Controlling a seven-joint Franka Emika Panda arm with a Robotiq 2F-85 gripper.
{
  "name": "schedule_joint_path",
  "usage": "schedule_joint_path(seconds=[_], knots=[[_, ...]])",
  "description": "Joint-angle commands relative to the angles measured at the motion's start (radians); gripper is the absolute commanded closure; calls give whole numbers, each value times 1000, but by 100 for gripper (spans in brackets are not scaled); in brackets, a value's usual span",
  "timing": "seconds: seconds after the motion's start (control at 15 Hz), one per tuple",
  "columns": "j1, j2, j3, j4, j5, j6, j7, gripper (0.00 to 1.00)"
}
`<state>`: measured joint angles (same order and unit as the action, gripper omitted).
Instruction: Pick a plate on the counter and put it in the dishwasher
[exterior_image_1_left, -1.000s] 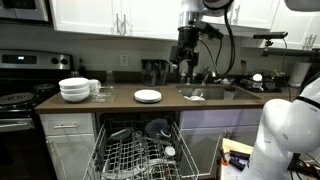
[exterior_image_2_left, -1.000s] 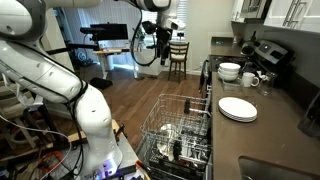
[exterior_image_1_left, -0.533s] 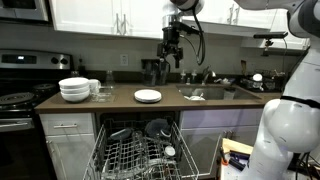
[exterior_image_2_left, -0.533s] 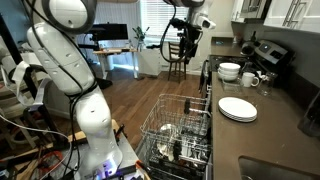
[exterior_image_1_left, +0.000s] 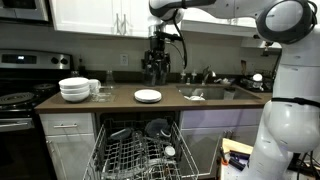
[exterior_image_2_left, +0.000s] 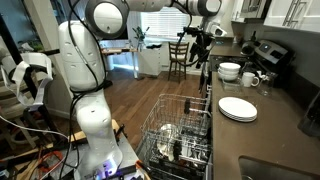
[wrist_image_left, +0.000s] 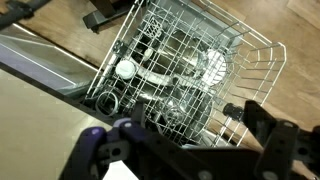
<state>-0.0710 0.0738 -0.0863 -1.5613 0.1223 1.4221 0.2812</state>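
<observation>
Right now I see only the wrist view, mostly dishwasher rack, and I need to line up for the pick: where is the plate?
Observer: The plate lies flat on the counter, right over the open dishwasher.
Operator: And my gripper relative to it?
Observer: The gripper hangs well above the counter, clear of the plate.
Operator: Anything close by?
Observer: A stack of bowls stands apart from the plate, further along the counter.

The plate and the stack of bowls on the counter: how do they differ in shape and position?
The plate is flat and low; the stack of bowls is taller and deeper. The plate lies above the open dishwasher; the stack stands near the stove. Both are white, round, on the counter.
</observation>
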Motion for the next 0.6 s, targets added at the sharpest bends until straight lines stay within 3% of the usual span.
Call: schedule_joint_path(seconds=[0.0,0.53], knots=[[12,47,10,18,-25,0,22,0],[18,67,9,1,0,-4,2,0]])
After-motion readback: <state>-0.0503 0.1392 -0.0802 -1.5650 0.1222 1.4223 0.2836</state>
